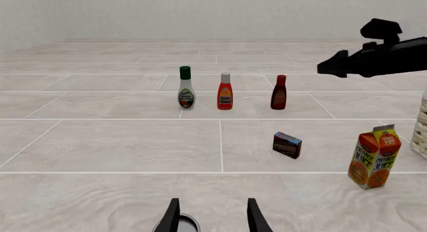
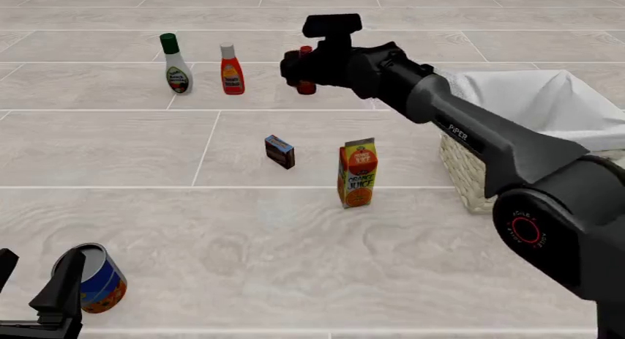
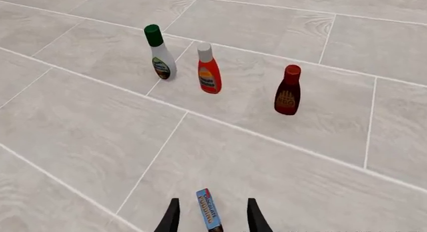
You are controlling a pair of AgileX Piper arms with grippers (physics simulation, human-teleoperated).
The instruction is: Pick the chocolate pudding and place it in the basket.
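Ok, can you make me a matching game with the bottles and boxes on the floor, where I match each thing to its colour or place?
Things:
1. chocolate pudding
2. orange juice carton
3. dressing bottle
4. can

Clues:
A. has a green cap
B. small dark brown box with a blue top
C. lies close to the left gripper, at the near left
D. tall orange box standing beside the basket

Pairs: 1-B, 2-D, 3-A, 4-C
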